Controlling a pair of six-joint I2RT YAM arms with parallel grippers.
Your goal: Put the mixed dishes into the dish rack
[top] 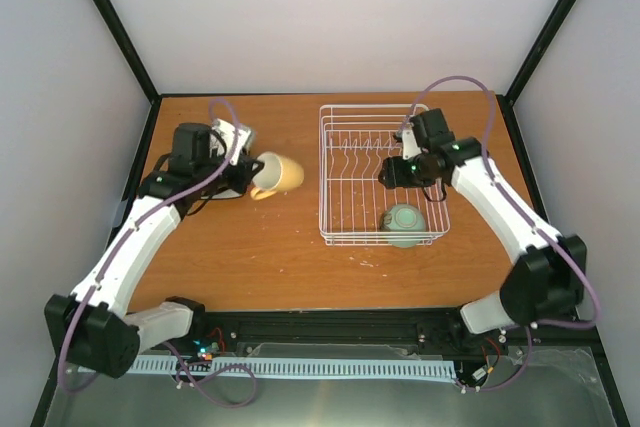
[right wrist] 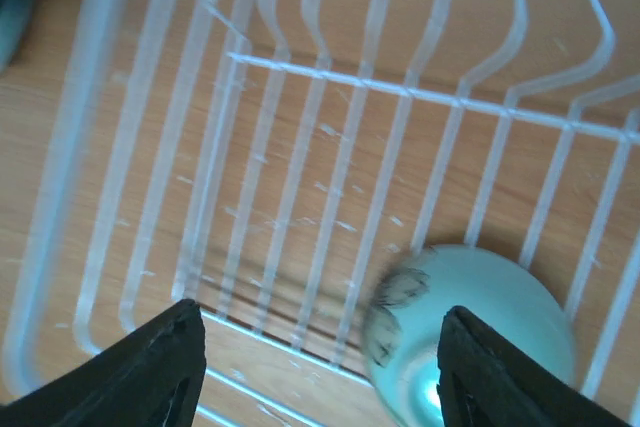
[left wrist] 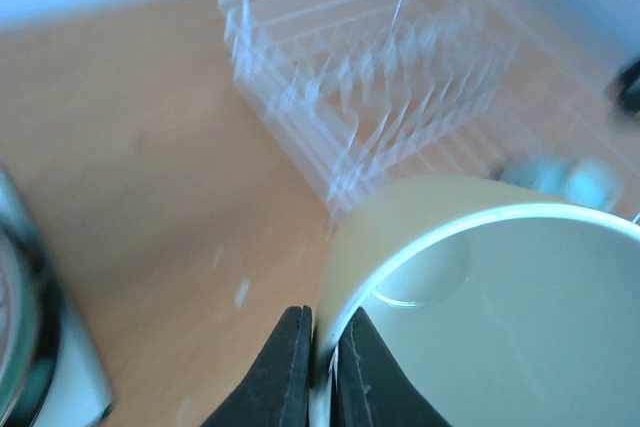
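Observation:
My left gripper is shut on the rim of the yellow mug, holding it tilted left of the white wire dish rack. In the left wrist view the fingers pinch the mug wall, with the rack beyond. My right gripper is open and empty above the rack floor. The pale mint-green bowl lies upside down in the rack's near right corner and shows in the right wrist view, behind my right-hand jaw and below it.
A dark-rimmed plate on a white square plate shows at the left wrist view's edge; in the top view my left arm hides them. The green plates are out of view. Black frame posts and white walls enclose the table.

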